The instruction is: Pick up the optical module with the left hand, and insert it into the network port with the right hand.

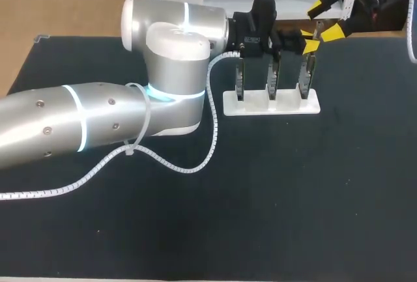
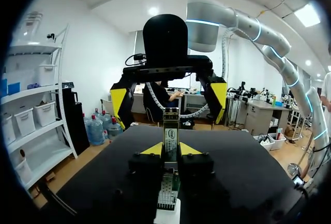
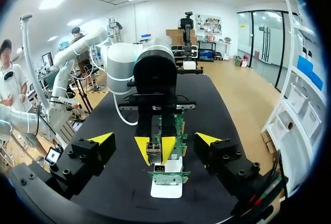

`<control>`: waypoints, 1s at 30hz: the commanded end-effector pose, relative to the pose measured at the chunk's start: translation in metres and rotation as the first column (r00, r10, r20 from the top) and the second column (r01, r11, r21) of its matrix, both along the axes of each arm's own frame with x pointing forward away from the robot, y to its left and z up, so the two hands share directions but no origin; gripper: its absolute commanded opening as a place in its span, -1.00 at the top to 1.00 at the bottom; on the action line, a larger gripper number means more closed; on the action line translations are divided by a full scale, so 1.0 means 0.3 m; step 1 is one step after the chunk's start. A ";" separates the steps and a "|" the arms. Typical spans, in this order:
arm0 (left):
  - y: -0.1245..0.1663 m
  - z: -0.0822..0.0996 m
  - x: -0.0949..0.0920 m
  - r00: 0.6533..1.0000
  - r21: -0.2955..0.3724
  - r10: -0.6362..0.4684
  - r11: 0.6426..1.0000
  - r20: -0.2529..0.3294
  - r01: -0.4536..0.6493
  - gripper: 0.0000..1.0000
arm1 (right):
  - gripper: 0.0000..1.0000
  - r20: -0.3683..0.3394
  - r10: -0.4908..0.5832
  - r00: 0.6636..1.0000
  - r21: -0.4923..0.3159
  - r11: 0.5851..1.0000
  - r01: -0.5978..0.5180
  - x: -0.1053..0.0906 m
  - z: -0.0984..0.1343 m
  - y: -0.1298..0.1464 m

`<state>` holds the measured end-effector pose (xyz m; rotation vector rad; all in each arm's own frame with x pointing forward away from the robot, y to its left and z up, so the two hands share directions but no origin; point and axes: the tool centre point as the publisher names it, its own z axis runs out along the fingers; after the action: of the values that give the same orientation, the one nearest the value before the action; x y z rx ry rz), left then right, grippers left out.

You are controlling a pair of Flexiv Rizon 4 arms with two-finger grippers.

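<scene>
Near the far edge of the table [image 1: 365, 165], toward its right corner, a white holder [image 1: 270, 107] carries three upright circuit boards [image 1: 270, 80], and the left gripper [image 2: 170, 149] is over the one at the holder's right end. Its jaws are nearly closed, pinching the optical module [image 2: 170, 124] from both sides low on its body, so that the upper half stands upright and free above the yellow tips. Just under the fingers is the network port [image 2: 166, 192], a small metal cage on that board; the fingers hide whether the module's lower end sits in it. The right gripper [image 1: 324, 19] hangs just beyond, facing the left one, its jaws spread wide and holding nothing, with the module in line between them. The module looks like a small, rigid, metal-cased stick. It is probably light and in no danger of bending, but it is smooth-sided, so it may twist or slip in a shallow pinch. The flat long faces are the sensible place to hold, squarely and across the middle, leaving the plug end bare. The contacts at that end and the thin board in its slot are likely the delicate parts, and a skewed push could lever the board.
</scene>
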<state>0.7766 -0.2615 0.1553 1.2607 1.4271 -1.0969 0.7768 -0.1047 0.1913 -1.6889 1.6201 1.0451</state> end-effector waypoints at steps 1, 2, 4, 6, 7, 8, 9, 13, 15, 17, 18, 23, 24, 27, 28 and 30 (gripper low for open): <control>-0.003 -0.002 0.006 1.000 0.000 -0.002 1.000 0.000 0.002 1.00 | 0.93 0.008 -0.011 1.000 -0.005 1.000 0.011 -0.018 0.001 0.006; -0.003 -0.002 0.006 1.000 0.000 -0.002 1.000 0.000 0.002 1.00 | 1.00 0.008 -0.012 1.000 -0.006 1.000 0.012 -0.018 0.001 0.006; -0.003 -0.002 0.006 1.000 0.000 -0.002 1.000 0.000 0.002 1.00 | 1.00 0.009 -0.014 1.000 -0.006 1.000 0.014 -0.018 0.000 0.006; -0.003 -0.002 0.006 1.000 0.000 -0.002 1.000 0.000 0.002 1.00 | 1.00 0.010 -0.016 1.000 -0.007 1.000 0.017 -0.018 0.000 0.005; -0.003 -0.002 0.006 1.000 0.000 -0.002 1.000 0.000 0.002 1.00 | 1.00 0.010 -0.018 1.000 -0.007 1.000 0.018 -0.019 0.000 0.005; -0.003 -0.002 0.006 1.000 0.000 -0.002 1.000 0.000 0.002 1.00 | 1.00 0.010 -0.019 1.000 -0.007 1.000 0.019 -0.019 -0.001 0.004; -0.003 -0.002 0.006 1.000 0.000 -0.002 1.000 0.000 0.002 1.00 | 1.00 0.010 -0.021 1.000 -0.006 1.000 0.021 -0.019 -0.001 0.004; -0.003 -0.002 0.006 1.000 0.000 -0.002 1.000 0.000 0.002 1.00 | 1.00 0.011 -0.024 1.000 -0.007 1.000 0.024 -0.021 -0.002 0.003; -0.003 -0.002 0.006 1.000 0.000 -0.002 1.000 0.000 0.002 1.00 | 1.00 0.011 -0.024 1.000 -0.009 1.000 0.024 -0.022 -0.002 0.001; -0.003 -0.002 0.006 1.000 0.000 -0.002 1.000 0.000 0.002 1.00 | 1.00 0.009 -0.023 1.000 -0.009 1.000 0.023 -0.022 -0.002 0.000; -0.003 -0.002 0.006 1.000 0.000 -0.002 1.000 0.000 0.002 1.00 | 1.00 0.008 -0.023 1.000 -0.010 1.000 0.023 -0.022 -0.002 0.000; -0.003 -0.002 0.006 1.000 0.000 -0.002 1.000 0.000 0.002 1.00 | 1.00 0.009 -0.020 1.000 -0.011 1.000 0.020 -0.022 -0.002 0.000; -0.003 -0.002 0.006 1.000 0.000 -0.002 1.000 0.000 0.002 0.07 | 1.00 0.010 -0.019 1.000 -0.013 1.000 0.019 -0.021 -0.001 0.001; -0.003 -0.002 0.006 1.000 0.000 -0.002 1.000 0.000 0.002 -1.00 | 1.00 0.013 -0.018 1.000 -0.013 1.000 0.019 -0.019 0.001 0.001; -0.003 -0.002 0.006 1.000 0.000 -0.002 1.000 0.000 0.002 -1.00 | 1.00 0.013 -0.018 1.000 -0.013 1.000 0.018 -0.018 0.001 0.002; -0.003 -0.002 0.006 1.000 0.000 -0.002 1.000 0.000 0.002 -1.00 | 1.00 0.015 -0.019 1.000 -0.011 1.000 0.019 -0.018 0.001 0.002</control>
<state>0.7767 -0.2615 0.1554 1.2610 1.4267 -1.0971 0.7749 -0.1047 0.1910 -1.6846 1.6305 1.0244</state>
